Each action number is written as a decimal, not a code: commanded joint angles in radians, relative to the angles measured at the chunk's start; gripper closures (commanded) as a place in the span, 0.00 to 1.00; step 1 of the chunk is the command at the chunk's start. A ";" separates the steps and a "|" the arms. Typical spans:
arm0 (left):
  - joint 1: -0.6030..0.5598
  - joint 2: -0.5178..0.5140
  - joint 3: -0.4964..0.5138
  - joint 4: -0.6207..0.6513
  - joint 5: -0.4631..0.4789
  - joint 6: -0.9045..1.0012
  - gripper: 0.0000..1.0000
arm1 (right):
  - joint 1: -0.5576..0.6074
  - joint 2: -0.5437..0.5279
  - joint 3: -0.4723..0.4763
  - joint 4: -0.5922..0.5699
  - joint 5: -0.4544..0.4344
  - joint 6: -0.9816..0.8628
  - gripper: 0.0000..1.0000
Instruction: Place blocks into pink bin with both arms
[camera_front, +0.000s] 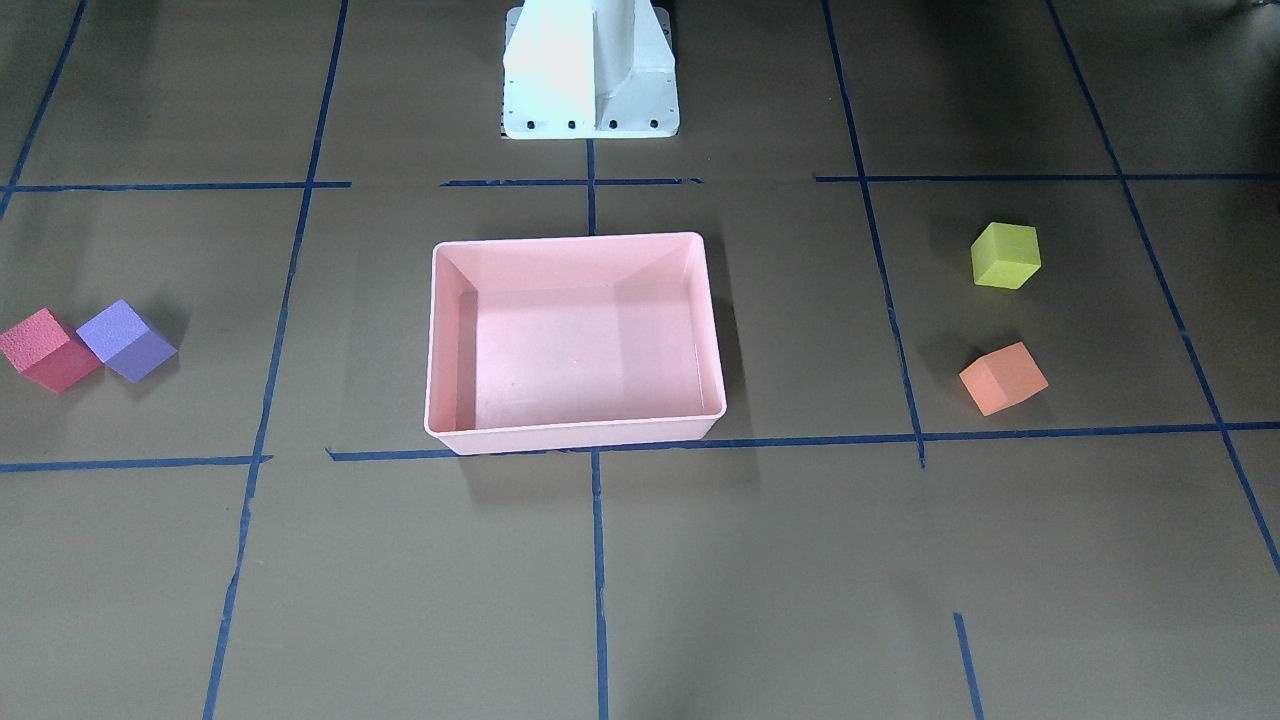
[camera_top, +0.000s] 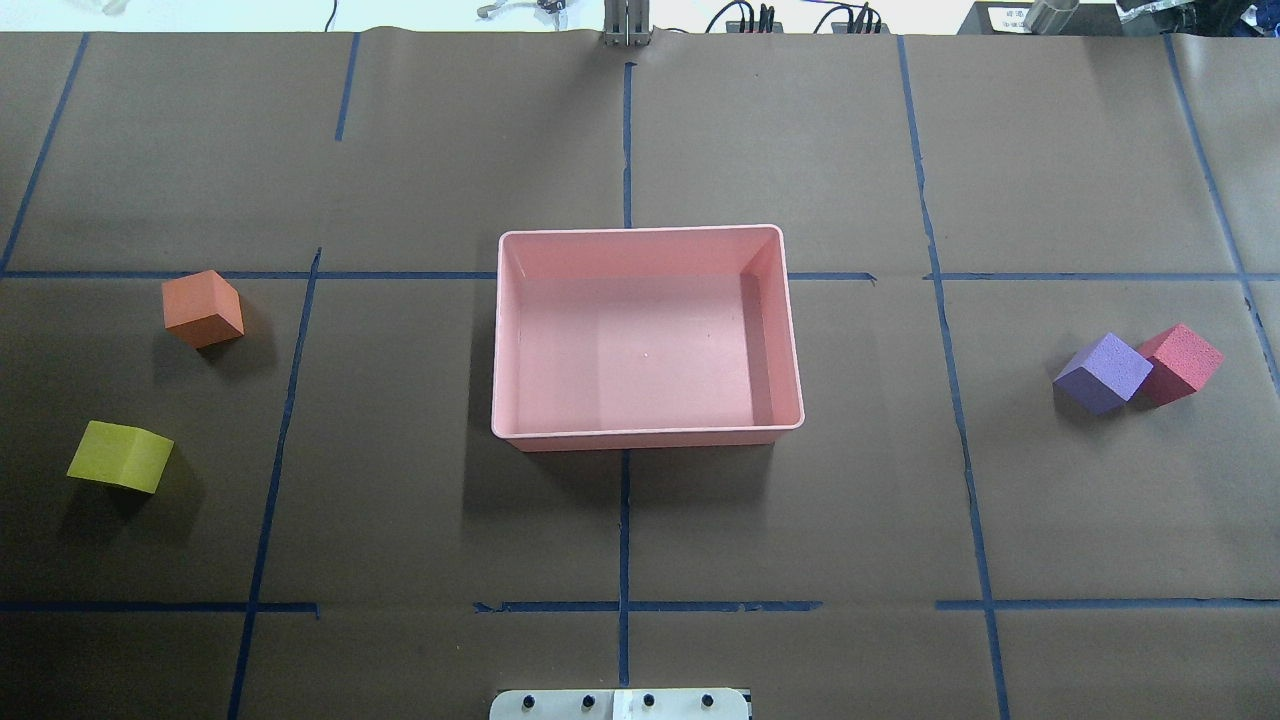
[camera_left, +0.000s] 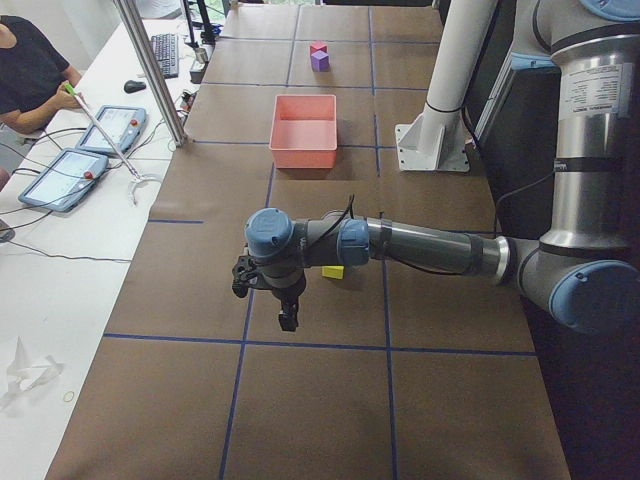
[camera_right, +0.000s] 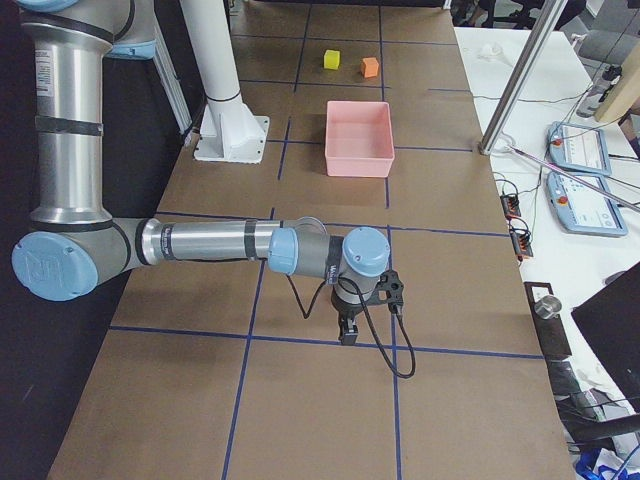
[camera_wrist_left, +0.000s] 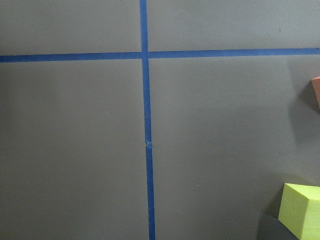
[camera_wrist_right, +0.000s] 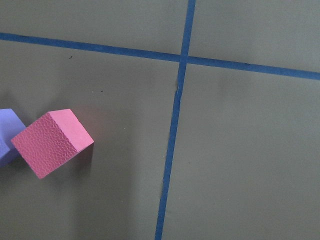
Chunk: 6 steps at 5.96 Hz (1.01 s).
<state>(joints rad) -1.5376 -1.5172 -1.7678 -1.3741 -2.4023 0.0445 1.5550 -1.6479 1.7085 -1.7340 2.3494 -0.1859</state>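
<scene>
The pink bin (camera_top: 640, 229) stands empty at the table's middle (camera_front: 570, 240). The orange block (camera_top: 202, 308) and the yellow-green block (camera_top: 120, 456) lie apart on the left side. The purple block (camera_top: 1102, 372) and the red block (camera_top: 1180, 362) touch each other on the right side. The left gripper (camera_left: 287, 318) hangs over the table beyond the yellow-green block (camera_left: 333, 271), and I cannot tell whether it is open. The right gripper (camera_right: 347, 333) hangs over the opposite end, and I cannot tell its state either. The left wrist view shows the yellow-green block (camera_wrist_left: 300, 210); the right wrist view shows the red block (camera_wrist_right: 52, 142).
The white pedestal (camera_front: 590, 70) stands behind the bin on the robot's side. Blue tape lines cross the brown table cover. A side table with tablets (camera_left: 95, 150), a metal pole (camera_left: 150, 70) and a seated person lie past the far edge.
</scene>
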 joint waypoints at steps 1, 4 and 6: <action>-0.001 0.009 -0.018 -0.008 0.003 -0.006 0.00 | -0.001 -0.010 0.011 0.004 0.004 -0.001 0.00; 0.004 0.008 -0.028 -0.005 0.053 -0.009 0.00 | -0.001 -0.016 0.019 0.004 0.005 0.006 0.00; 0.004 0.008 -0.036 -0.008 0.045 -0.009 0.00 | -0.001 -0.015 0.020 0.002 0.005 0.002 0.00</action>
<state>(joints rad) -1.5340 -1.5101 -1.7995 -1.3808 -2.3541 0.0355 1.5539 -1.6631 1.7290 -1.7309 2.3547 -0.1824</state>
